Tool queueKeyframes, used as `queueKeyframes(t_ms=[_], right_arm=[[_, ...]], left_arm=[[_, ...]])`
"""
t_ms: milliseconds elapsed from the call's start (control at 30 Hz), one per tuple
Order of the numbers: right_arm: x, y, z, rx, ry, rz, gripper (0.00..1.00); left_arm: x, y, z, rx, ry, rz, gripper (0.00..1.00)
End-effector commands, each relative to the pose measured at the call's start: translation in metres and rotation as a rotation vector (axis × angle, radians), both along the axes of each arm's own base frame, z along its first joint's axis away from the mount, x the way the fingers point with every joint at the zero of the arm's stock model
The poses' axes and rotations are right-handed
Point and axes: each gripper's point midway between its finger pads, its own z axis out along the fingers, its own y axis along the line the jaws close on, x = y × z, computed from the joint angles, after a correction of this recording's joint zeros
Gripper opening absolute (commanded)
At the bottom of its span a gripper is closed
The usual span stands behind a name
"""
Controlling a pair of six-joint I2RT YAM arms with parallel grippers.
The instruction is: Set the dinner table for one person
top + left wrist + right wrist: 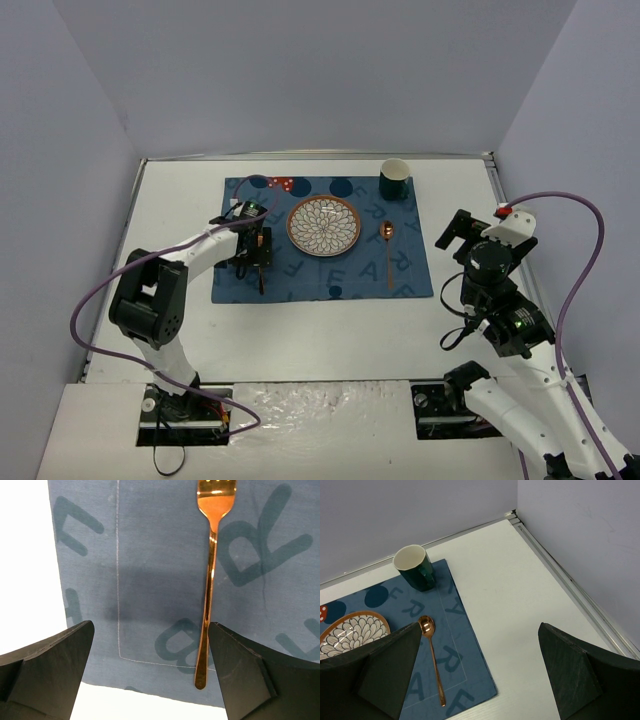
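The white dinner table (180,200) carries a dark blue letter-printed placemat (410,280). On the mat sit a patterned plate (323,226), a green mug (394,180) at the far right corner, and a copper spoon (388,255) right of the plate. A copper fork (209,580) lies flat on the mat left of the plate. My left gripper (255,252) is open low over it, and the handle lies just inside the right finger (260,675). My right gripper (458,236) is open and empty above bare table right of the mat. The mug (415,567) and spoon (432,660) also show in the right wrist view.
Grey walls enclose the table on the left, back and right, with a metal rail (570,575) along the right edge. A red spotted mark (285,184) shows at the mat's far edge. A purple cable (590,250) loops off my right arm.
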Motion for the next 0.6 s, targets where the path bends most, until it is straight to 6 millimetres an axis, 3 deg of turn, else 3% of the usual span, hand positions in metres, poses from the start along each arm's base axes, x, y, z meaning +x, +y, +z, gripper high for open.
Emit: queueKeyframes(t_ms=[0, 100, 567], right_arm=[[0.004, 0.000, 0.010, 0.021, -0.046, -0.012, 1.00], [0.004, 0.000, 0.010, 0.022, -0.046, -0.012, 1.00], [0.006, 0.002, 0.008, 0.023, -0.040, -0.006, 1.00]], left_arm=[[0.005, -0.013, 0.022, -0.055, -0.063, -0.015, 0.95], [0.001, -0.020, 0.021, -0.079, -0.059, -0.033, 0.95], [-0.010, 0.000, 0.013, 0.010, -0.030, 0.015, 0.95]])
